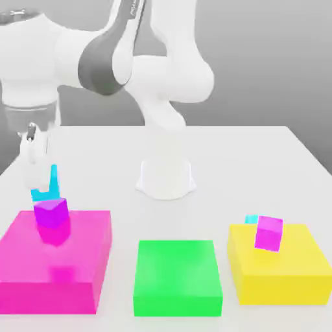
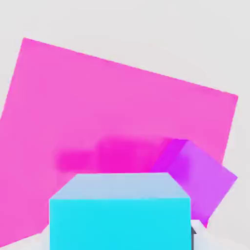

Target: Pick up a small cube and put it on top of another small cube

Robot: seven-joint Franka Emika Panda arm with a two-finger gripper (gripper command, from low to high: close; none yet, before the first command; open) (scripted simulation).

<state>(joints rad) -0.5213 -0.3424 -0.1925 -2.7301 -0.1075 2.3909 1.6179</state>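
The tabletop (image 1: 259, 149) carries three flat blocks in a row: a pink block (image 1: 26, 266) at the exterior view's left, a green block (image 1: 176, 275) in the middle, and a yellow block (image 1: 285, 272) at the exterior view's right. The white arm (image 1: 162, 58) reaches over to the pink block's side. The end effector (image 1: 40, 185) hangs above that block's far edge, its fingers clamped together on the cyan cube (image 1: 45, 192), which is clear of every surface. The purple cube (image 1: 52, 220) appears tilted, a corner low over the pink block; whether it rests there cannot be confirmed. It lies just below the held cube and slightly toward the exterior view's right, nearly touching. In my judgement, placement requires a small shift that way before lowering.
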